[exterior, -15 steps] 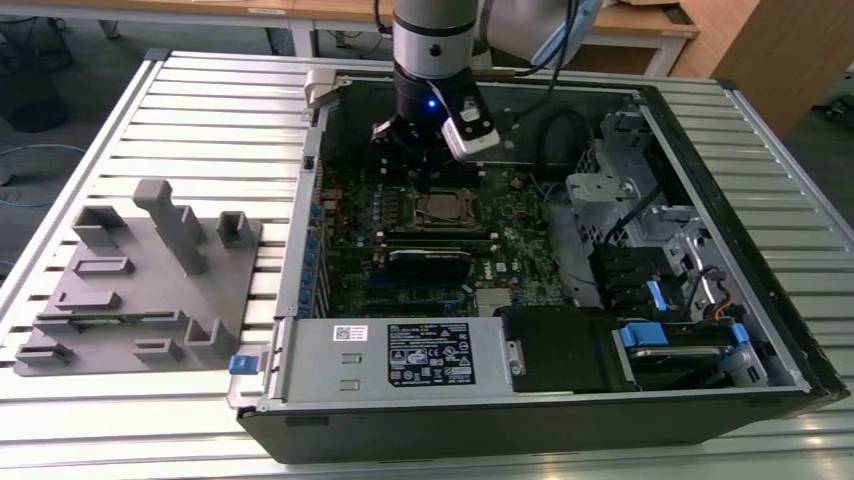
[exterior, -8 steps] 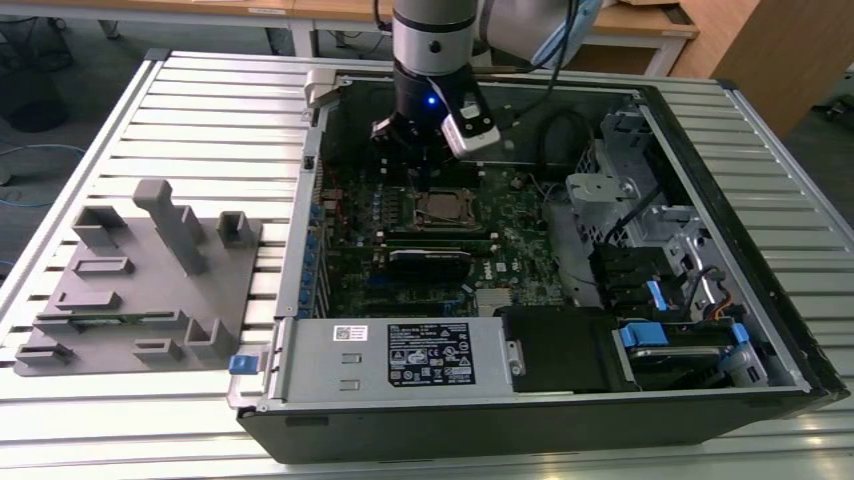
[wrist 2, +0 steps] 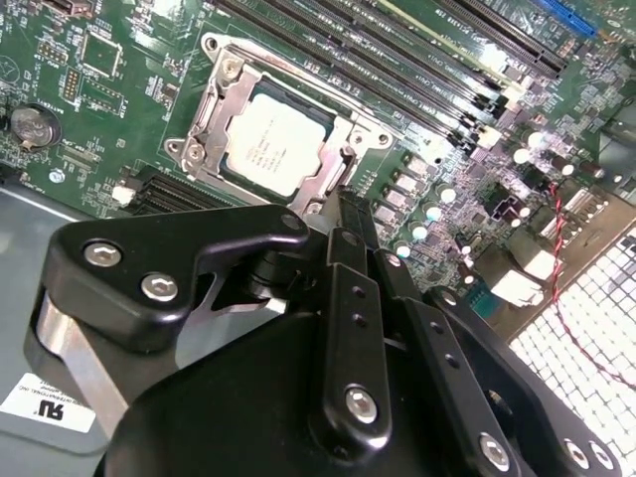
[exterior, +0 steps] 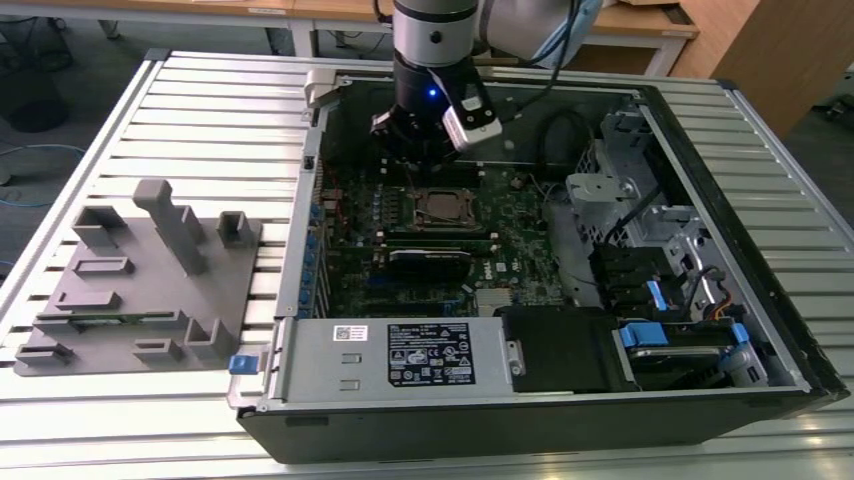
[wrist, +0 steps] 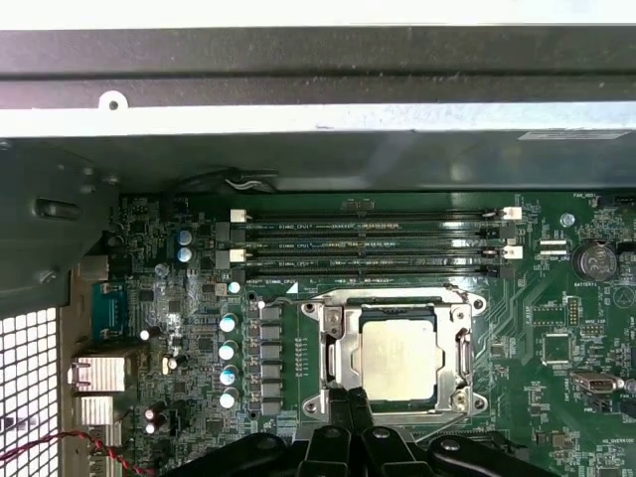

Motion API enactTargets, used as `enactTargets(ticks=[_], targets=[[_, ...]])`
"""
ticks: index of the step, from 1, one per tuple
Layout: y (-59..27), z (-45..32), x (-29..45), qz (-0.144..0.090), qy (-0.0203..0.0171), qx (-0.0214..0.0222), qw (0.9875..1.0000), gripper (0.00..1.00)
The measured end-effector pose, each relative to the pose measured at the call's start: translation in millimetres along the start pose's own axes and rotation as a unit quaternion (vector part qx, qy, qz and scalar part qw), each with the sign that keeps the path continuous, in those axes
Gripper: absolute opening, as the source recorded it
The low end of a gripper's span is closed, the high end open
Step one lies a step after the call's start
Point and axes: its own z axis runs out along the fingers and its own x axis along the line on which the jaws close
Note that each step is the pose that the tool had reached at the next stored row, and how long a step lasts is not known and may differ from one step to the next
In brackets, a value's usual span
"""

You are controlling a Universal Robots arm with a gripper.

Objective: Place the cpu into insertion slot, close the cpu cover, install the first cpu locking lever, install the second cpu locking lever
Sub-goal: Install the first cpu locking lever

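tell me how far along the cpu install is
The cpu sits in the insertion slot and the cpu cover looks lowered around it. The gripper, jaws shut, is at the socket's edge. Whether either locking lever is latched, I cannot tell.

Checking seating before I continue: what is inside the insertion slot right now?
The cpu lies flat in the insertion slot, its silver top showing through the cpu cover cut-out. The cover's frame overlaps its edges, and the socket contacts underneath are covered by the chip.
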Motion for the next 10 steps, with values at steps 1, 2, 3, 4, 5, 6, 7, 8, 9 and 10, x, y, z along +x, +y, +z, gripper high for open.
enactTargets(ticks=[1,2,3,4,5,6,7,8,9,10], targets=[[0.0,0.0,0.0,0.000,-0.0001,-0.0001,1.0000,0.11],[0.0,0.0,0.0,0.000,-0.0001,-0.0001,1.0000,0.11],[0.0,-0.2,0.0,0.000,0.0000,0.0000,1.0000,0.11],[0.0,-0.2,0.3,0.000,0.0000,0.0000,1.0000,0.11],[-0.1,-0.3,1.1,0.000,0.0000,0.0001,1.0000,0.11],[-0.1,-0.3,2.5,0.000,-0.0001,0.0002,1.0000,0.11],[-0.2,-0.2,4.3,0.000,-0.0005,0.0001,1.0000,0.11],[-0.2,-0.1,6.2,0.000,-0.0009,0.0000,1.0000,0.11],[-0.3,-0.1,8.3,0.000,-0.0013,0.0000,1.0000,0.11],[-0.3,-0.1,10.5,0.000,-0.0017,0.0000,1.0000,0.11]])
